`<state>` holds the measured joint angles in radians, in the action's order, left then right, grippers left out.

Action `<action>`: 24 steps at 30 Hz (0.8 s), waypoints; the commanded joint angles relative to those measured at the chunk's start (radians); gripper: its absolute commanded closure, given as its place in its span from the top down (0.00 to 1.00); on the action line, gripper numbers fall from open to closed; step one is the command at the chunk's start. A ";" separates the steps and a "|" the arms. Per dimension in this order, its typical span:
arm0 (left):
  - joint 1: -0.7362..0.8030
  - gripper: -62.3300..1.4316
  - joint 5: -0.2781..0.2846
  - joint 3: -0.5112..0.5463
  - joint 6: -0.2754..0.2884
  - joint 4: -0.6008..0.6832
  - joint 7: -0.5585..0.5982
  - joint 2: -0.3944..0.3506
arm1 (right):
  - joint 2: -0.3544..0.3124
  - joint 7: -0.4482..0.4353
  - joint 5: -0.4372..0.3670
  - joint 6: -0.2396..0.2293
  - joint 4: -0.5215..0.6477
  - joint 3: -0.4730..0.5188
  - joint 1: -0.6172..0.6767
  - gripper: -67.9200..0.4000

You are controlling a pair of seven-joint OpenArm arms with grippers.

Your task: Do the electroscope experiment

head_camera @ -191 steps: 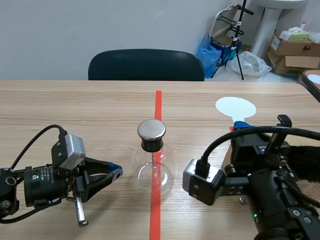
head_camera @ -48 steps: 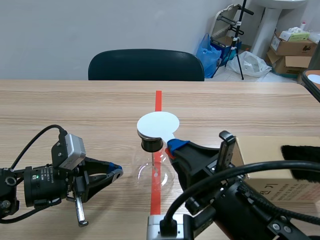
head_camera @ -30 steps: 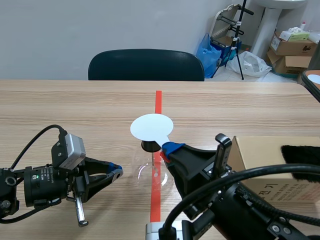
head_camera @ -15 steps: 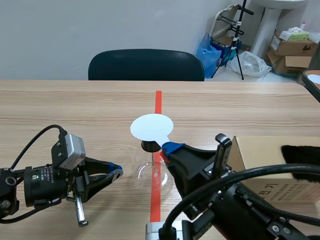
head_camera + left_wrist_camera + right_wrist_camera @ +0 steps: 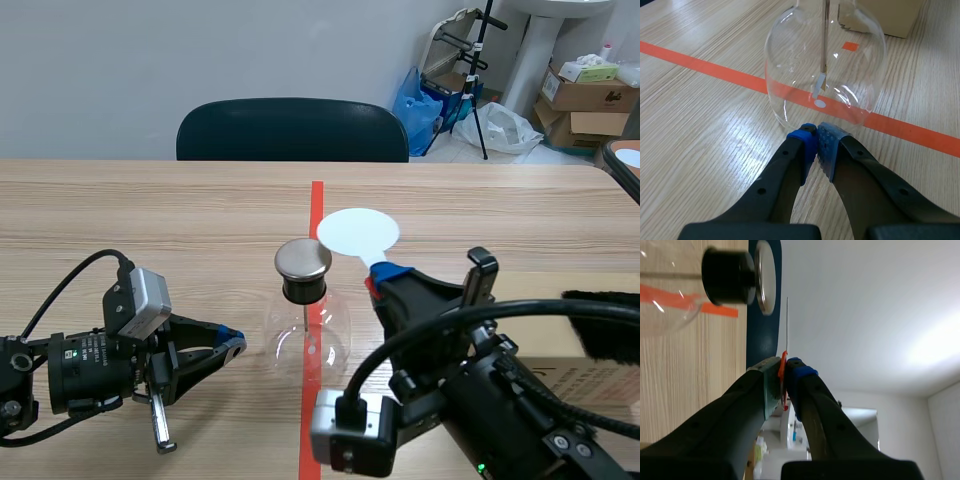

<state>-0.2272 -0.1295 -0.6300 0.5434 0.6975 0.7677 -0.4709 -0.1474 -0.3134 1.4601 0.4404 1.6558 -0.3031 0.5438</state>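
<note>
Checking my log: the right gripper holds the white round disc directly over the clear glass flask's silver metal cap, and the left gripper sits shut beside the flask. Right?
No: the scene view shows the right gripper holding the white round disc beside the silver metal cap, not over it. The left gripper does sit shut beside the clear glass flask.

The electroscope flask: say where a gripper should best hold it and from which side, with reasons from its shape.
Probably the black collar at the neck, under the metal cap, approached level from the left. The flask has a wide, smooth glass bulb, likely to slip; the collar is narrow and upright. The right gripper holds the white disc on the other side.
</note>
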 commanded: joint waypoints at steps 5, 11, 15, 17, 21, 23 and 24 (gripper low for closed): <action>-0.003 0.09 0.013 0.002 0.003 0.015 0.021 0.002 | -0.013 0.176 0.001 0.011 0.003 0.003 -0.009 0.03; -0.003 0.09 0.013 0.002 0.003 0.015 0.021 0.002 | -0.013 0.351 0.001 0.011 0.003 0.003 -0.009 0.03; -0.003 0.09 0.013 0.002 0.003 0.015 0.021 0.002 | -0.013 0.430 0.001 0.011 0.003 0.003 -0.009 0.03; -0.003 0.09 0.013 0.002 0.003 0.015 0.021 0.001 | -0.013 0.460 0.001 0.011 0.003 0.003 -0.009 0.03; -0.003 0.09 0.014 0.002 0.003 0.015 0.021 -0.002 | -0.013 0.489 0.001 0.011 0.003 0.003 -0.009 0.03; -0.003 0.09 0.014 0.002 0.004 0.015 0.021 -0.003 | -0.013 0.488 0.001 0.011 0.003 0.003 -0.009 0.03; -0.003 0.09 0.014 0.002 0.005 0.015 0.021 -0.004 | -0.013 0.488 0.001 0.011 0.003 0.003 -0.009 0.03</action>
<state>-0.2272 -0.1295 -0.6300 0.5442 0.6975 0.7681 -0.4713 -0.1471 0.1699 1.4601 0.4400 1.6558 -0.3031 0.5438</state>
